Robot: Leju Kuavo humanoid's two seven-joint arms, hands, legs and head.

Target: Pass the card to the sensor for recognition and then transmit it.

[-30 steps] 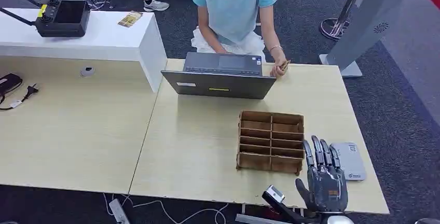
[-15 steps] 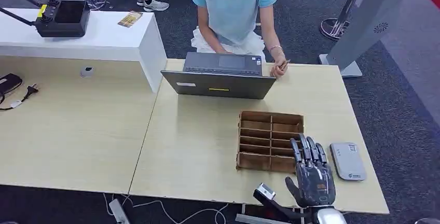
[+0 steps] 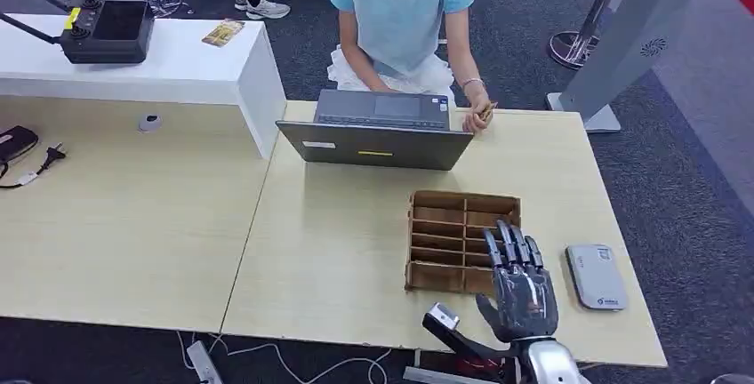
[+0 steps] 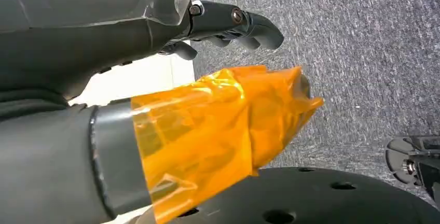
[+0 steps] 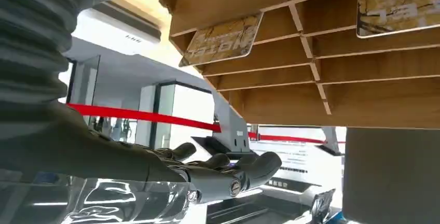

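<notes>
Gold-printed card in wooden organizer

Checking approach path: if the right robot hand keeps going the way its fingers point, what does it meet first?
Likely the wooden card organizer: the right robot hand hangs open with fingertips over its near right corner, though height above it is unclear.

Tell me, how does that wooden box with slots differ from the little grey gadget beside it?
The wooden box is brown, open-topped and split into compartments; the grey gadget is a flat, closed slab with rounded corners. The wooden box is the bigger of the two. The robot's right hand reaches over the wooden box's near right corner, while the grey gadget lies uncovered. Both rest on the same table.
</notes>
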